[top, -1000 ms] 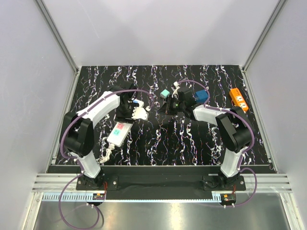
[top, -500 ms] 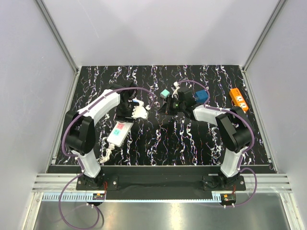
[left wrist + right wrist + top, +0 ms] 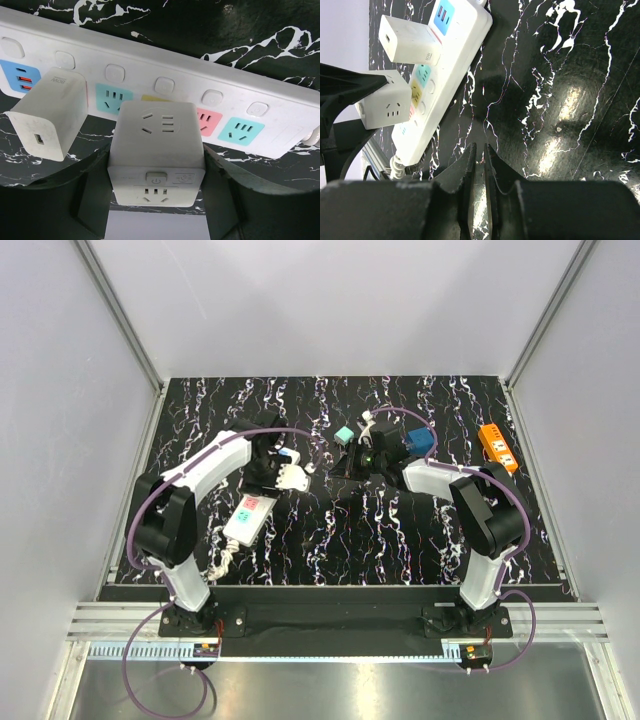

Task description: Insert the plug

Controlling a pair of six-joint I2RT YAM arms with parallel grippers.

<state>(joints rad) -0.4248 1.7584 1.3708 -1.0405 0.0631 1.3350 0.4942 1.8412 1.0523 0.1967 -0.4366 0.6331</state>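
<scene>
The plug (image 3: 156, 150) is a white cube adapter with sockets on its faces. My left gripper (image 3: 156, 172) is shut on it, one dark finger against each side. The plug stands against the white power strip (image 3: 260, 112) over its yellow socket; its prongs are hidden. A white charger (image 3: 47, 117) sits in the strip beside it. The top view shows the left gripper (image 3: 288, 476) over the strip (image 3: 248, 518). My right gripper (image 3: 480, 150) is shut with nothing in it, low over the dark mat to the right of the strip (image 3: 460, 55) and the plug (image 3: 382, 105).
A teal block (image 3: 344, 435) and a blue object (image 3: 418, 440) lie behind the right gripper (image 3: 345, 462). An orange power strip (image 3: 497, 446) rests at the far right. The white strip's coiled cable (image 3: 222, 560) lies near the front left. Grey walls enclose the mat.
The left gripper with the plug has shifted only very slightly over the strip. The right arm has not moved.
</scene>
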